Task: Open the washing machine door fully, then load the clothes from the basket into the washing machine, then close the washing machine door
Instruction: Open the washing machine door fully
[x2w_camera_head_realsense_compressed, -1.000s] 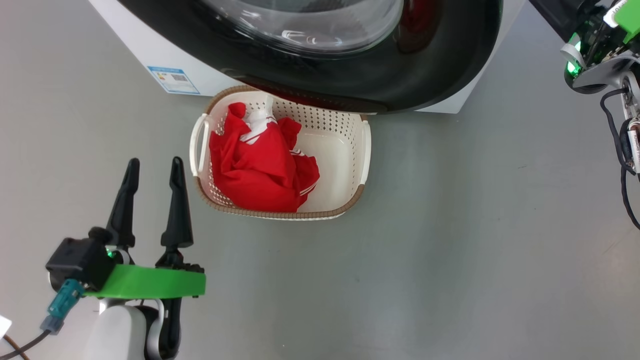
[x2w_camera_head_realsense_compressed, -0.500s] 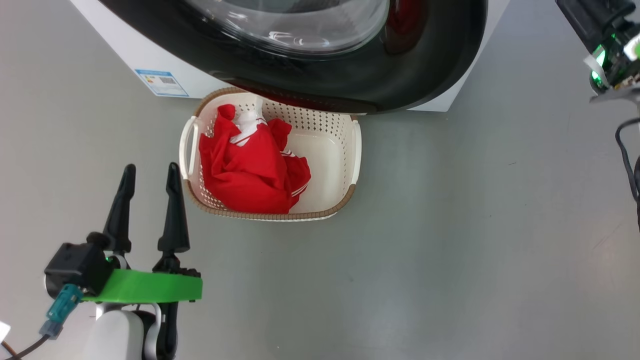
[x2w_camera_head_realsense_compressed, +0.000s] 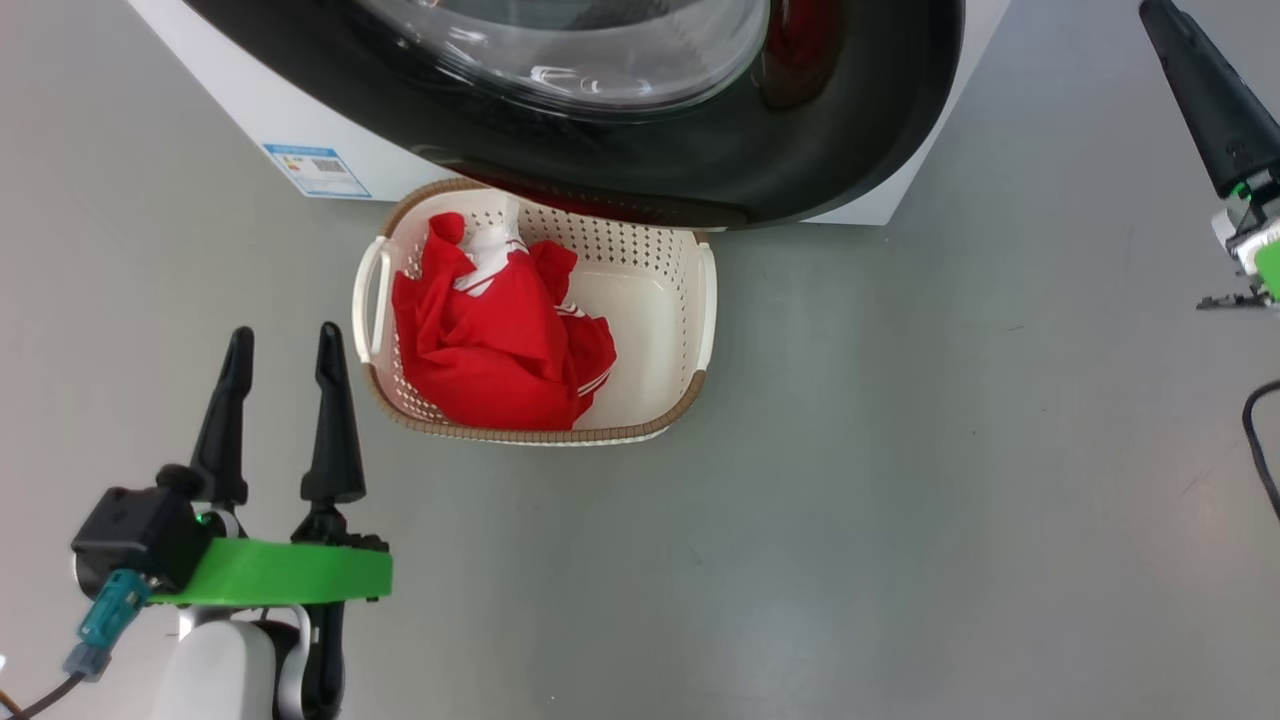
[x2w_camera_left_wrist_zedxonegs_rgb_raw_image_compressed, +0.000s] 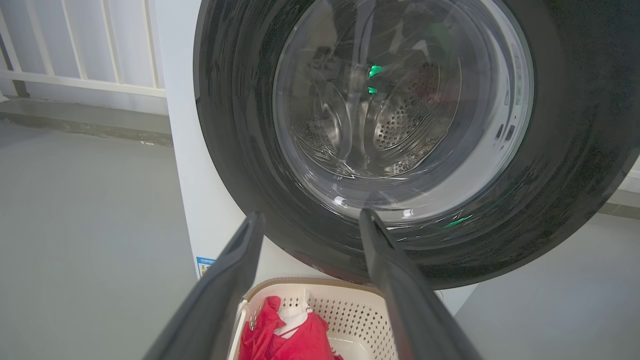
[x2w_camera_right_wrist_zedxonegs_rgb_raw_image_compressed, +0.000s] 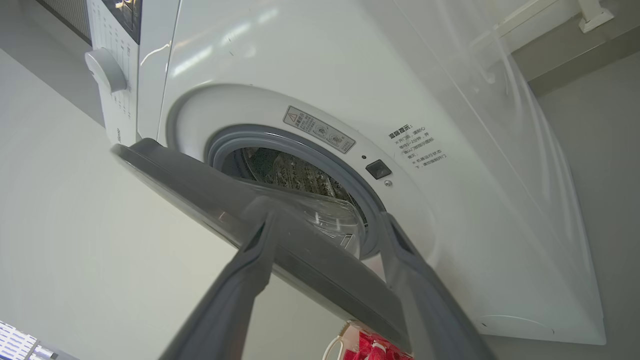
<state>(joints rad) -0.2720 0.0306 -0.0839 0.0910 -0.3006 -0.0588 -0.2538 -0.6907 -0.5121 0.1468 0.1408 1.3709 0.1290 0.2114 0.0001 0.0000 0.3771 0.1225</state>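
Down on the grey floor in front of us, the washing machine door stands swung partway out from the washing machine. Its glossy black face is turned our way and its domed glass points back at the drum opening. Its lower edge hangs over the far rim of the basket, which sits right at the foot of the machine, long axis running left-right along the front. The clothes are bunched in the basket's left half.

Writing-wise, we've got a blue energy sticker low on the front. A grey warning label and some Chinese print sit on the ring around the opening. All of it is too small for us to read.

Our left gripper hovers near the basket's left handle, fingers spread and empty. Our right gripper is off to the door's right, jaws apart with nothing in them.
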